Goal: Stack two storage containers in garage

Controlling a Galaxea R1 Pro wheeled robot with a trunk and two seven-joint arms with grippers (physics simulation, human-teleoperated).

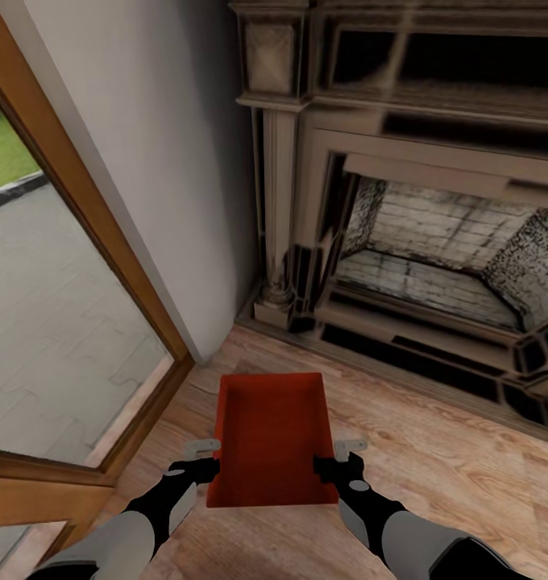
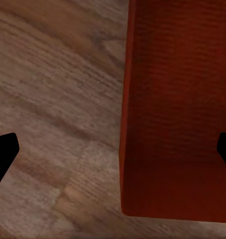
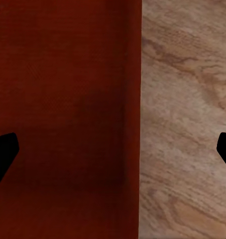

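Both of my grippers sit at the near end of the storage container [image 1: 270,439], low in the middle of the head view. My left gripper [image 1: 203,457] is at its left long wall and my right gripper [image 1: 343,457] at its right long wall. In each wrist view the two dark fingertips stand wide apart, with a container wall running between them: the left gripper [image 2: 113,149] straddles the wall with floor on one side and orange-red on the other, and the right gripper [image 3: 113,149] does the same. So both are spread open over the rims, not closed on anything yet.

That container is an open orange-red bin, empty, lying on the wood plank floor [image 1: 435,475] with its far short end toward the fireplace [image 1: 435,234]. Upper right of the frame is that dark ornate fireplace; upper left is the pale wall [image 1: 177,161], and along the left edge the wood-framed glass door [image 1: 80,217] with paving outside.

By my judgement the task has barely begun: this bin is in the living room, not yet lifted, and the carry to the garage, the setting down and the stacking are all ahead.

I cannot tell whether my fingertips touch the walls. The bin's near wall is in clear view between my wrists.
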